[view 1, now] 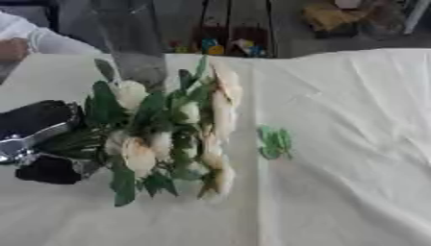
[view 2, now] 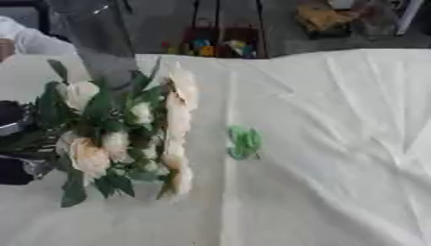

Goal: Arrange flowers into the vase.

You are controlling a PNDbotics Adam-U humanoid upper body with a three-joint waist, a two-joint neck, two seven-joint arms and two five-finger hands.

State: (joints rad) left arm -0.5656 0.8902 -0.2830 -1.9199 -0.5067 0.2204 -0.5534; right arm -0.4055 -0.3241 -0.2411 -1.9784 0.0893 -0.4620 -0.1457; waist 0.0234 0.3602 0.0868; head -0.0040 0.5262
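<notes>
The black left hand [view 1: 38,139] holds the bunch of cream, green-leaved flowers [view 1: 168,129] beside the tall clear glass vase [view 1: 134,43]; its fingers are closed round the stems.

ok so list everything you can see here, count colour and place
flowers: one bunch, cream with green leaves, left of centre, held over the cloth
vase: one, clear glass, behind the bunch
leaf: one loose piece, green, on the cloth right of the bunch
cloth: one, cream, covers the table
clutter: several bits, mixed colours, beyond the far edge
left robot hand: one, black and silver, left edge, round the stems
right robot hand: not in view
</notes>
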